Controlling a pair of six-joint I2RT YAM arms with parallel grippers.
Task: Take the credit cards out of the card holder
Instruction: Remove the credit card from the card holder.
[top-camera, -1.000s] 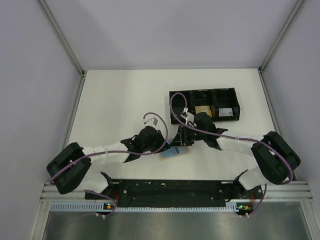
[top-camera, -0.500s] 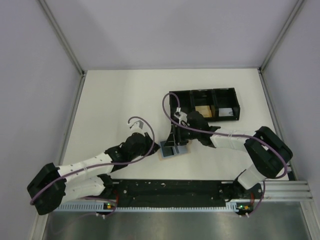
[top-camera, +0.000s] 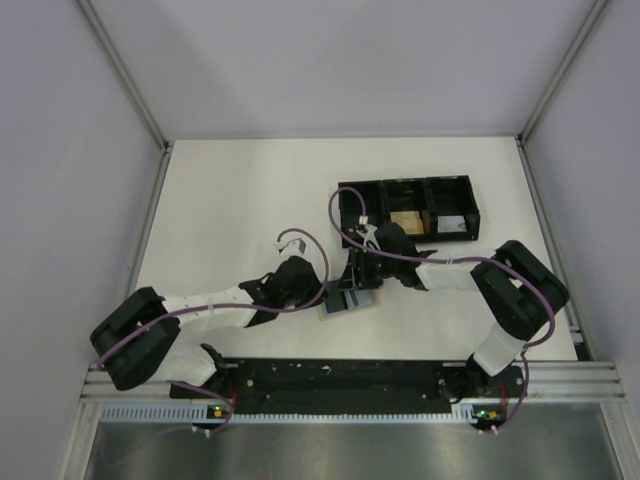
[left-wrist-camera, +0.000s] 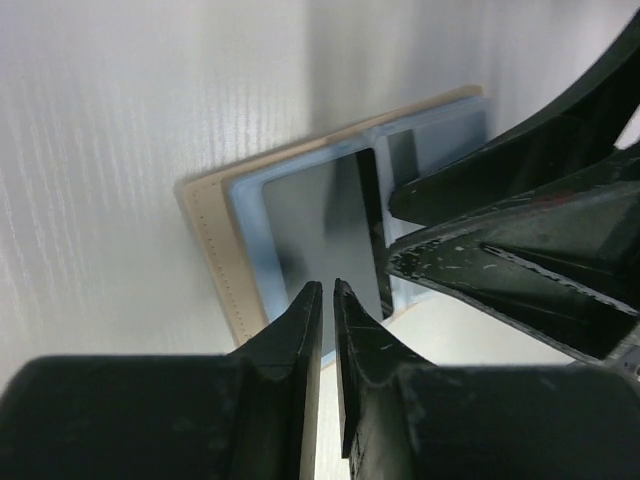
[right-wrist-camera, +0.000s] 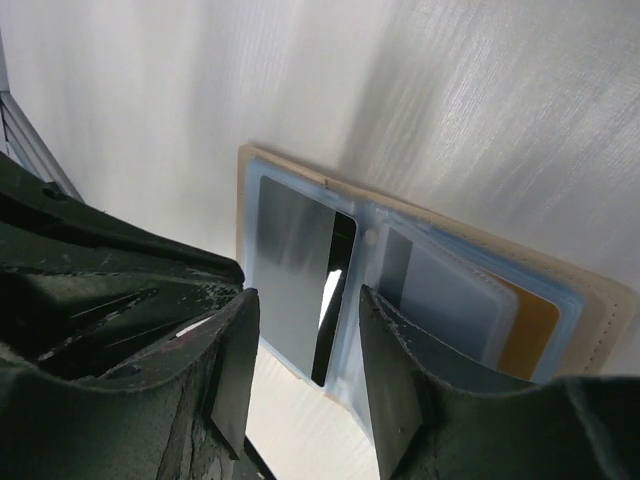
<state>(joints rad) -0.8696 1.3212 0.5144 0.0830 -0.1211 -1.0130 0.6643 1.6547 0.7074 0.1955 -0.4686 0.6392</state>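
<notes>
Toward the near middle of the table (top-camera: 230, 200), one card holder (top-camera: 350, 302) lies open between the two grippers. Its left panel holds one grey credit card (right-wrist-camera: 290, 270). The right panel holds one pale card (right-wrist-camera: 440, 295) and perhaps one orange-tan card (right-wrist-camera: 530, 330) behind it. The left gripper (left-wrist-camera: 325, 285) is nearly closed at the grey card's edge, and I cannot tell if it pinches. The right gripper (right-wrist-camera: 305, 300) is spread, grasping nothing.

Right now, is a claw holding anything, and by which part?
Hard to tell. The left claw is nearly shut at the edge of a grey credit card in the card holder, but a pinch isn't clear. The right claw is open, holding nothing.
</notes>
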